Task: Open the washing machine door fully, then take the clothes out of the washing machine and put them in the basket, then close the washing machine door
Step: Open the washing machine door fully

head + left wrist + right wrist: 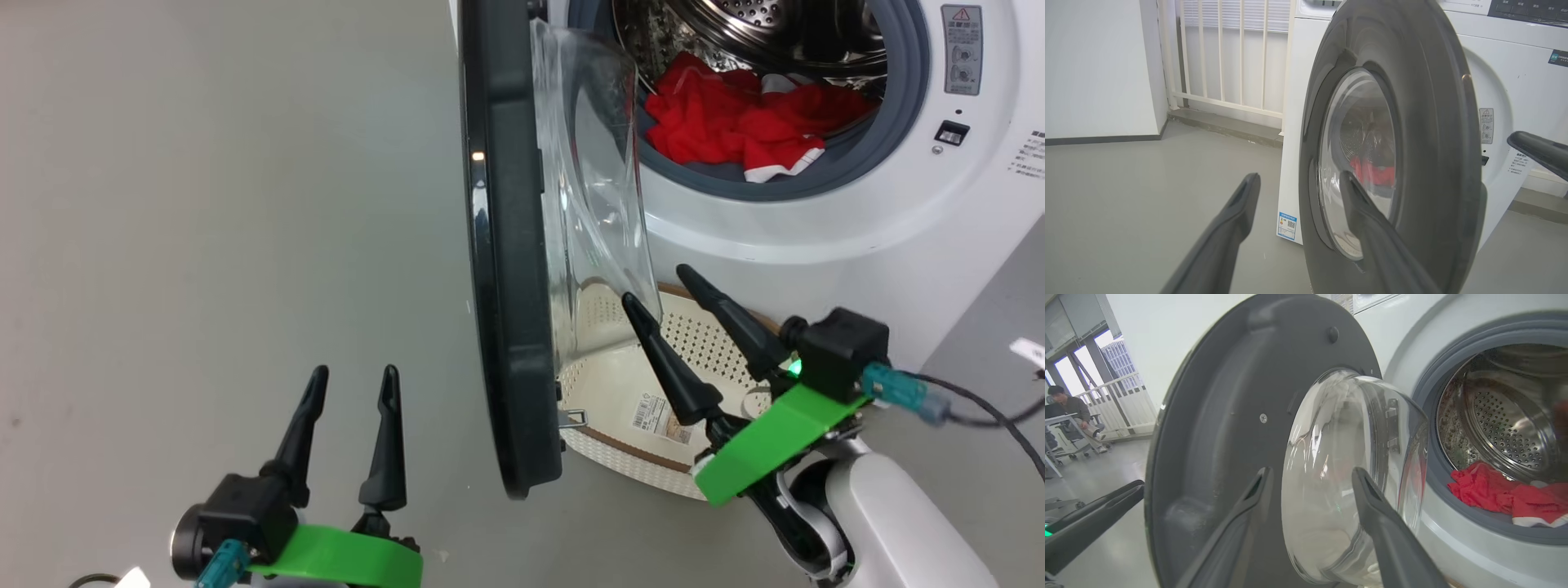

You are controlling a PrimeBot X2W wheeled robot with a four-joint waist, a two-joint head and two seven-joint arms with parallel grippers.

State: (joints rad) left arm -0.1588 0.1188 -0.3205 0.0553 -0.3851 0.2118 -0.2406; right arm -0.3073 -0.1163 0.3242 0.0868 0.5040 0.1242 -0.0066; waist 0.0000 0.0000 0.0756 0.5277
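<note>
The washing machine (816, 229) stands with its door (510, 269) swung out edge-on, black rim and clear bowl window (1339, 465) facing the opening. Red clothes (735, 118) with white trim lie at the drum's front lip (1502, 496). The cream basket (620, 384) sits on the floor below the door, partly hidden by it. My right gripper (661, 286) hangs open above the basket, close to the glass bowl's inner side, holding nothing. My left gripper (355, 376) is open on the door's outer side, empty, and faces the black rim (1433, 134).
Grey floor (204, 204) spreads to the left of the door. A white railing (1224, 53) and wall stand behind the machine's left side. A person sits at a desk (1069, 412) far off. A cable (980, 412) trails from my right wrist.
</note>
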